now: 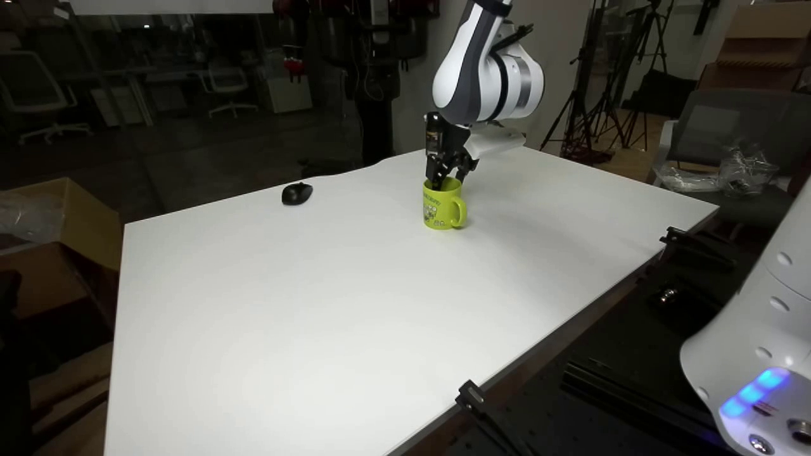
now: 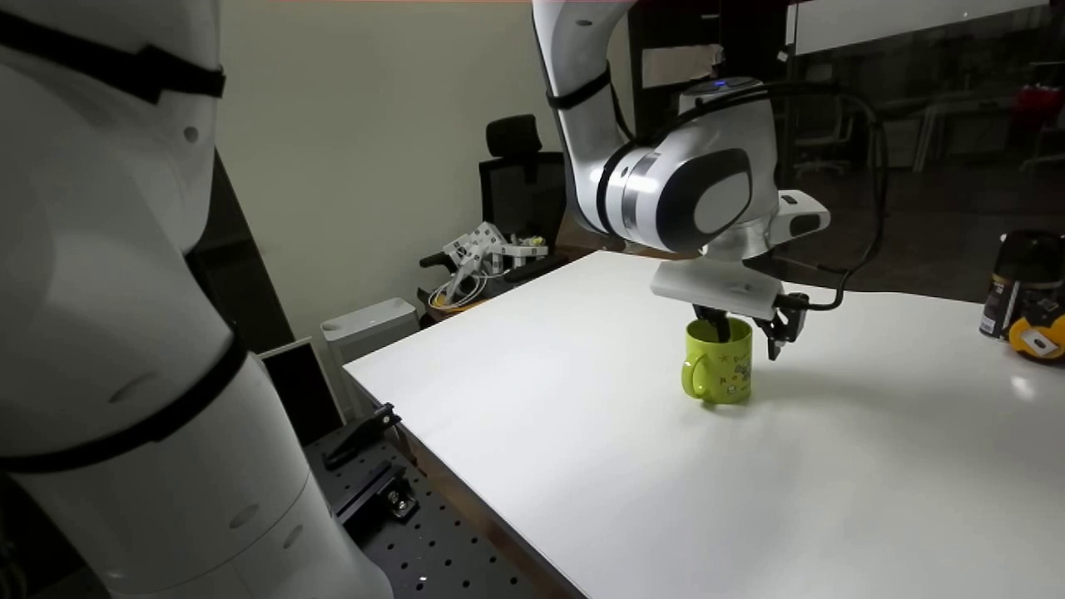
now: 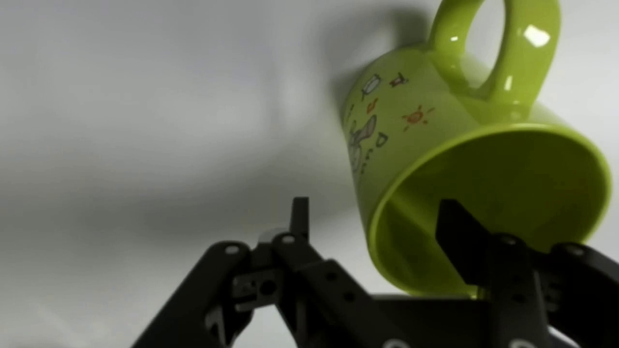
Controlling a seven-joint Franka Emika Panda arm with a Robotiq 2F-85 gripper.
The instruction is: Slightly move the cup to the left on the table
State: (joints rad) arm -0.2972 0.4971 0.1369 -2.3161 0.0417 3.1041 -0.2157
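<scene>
The yellow-green cup [image 1: 438, 212] stands upright on the white table [image 1: 285, 316]. It also shows in an exterior view [image 2: 722, 378], with its handle on that view's left side. In the wrist view the cup [image 3: 401, 137] fills the right half, its handle at the top. My gripper [image 3: 372, 215] is open and low over the cup. One finger is inside the cup's mouth and the other is outside, with the wall between them. Gaps show between both fingers and the wall. The gripper also shows in both exterior views [image 1: 448, 176] [image 2: 749, 334].
A small black flat object [image 1: 296, 194] lies near a table edge. A dark spray can [image 2: 1019, 287] and a yellow-and-black round object [image 2: 1040, 337] stand at the table's far right in an exterior view. Black clamps [image 1: 472, 396] sit on the table edge near the robot base [image 1: 760, 354].
</scene>
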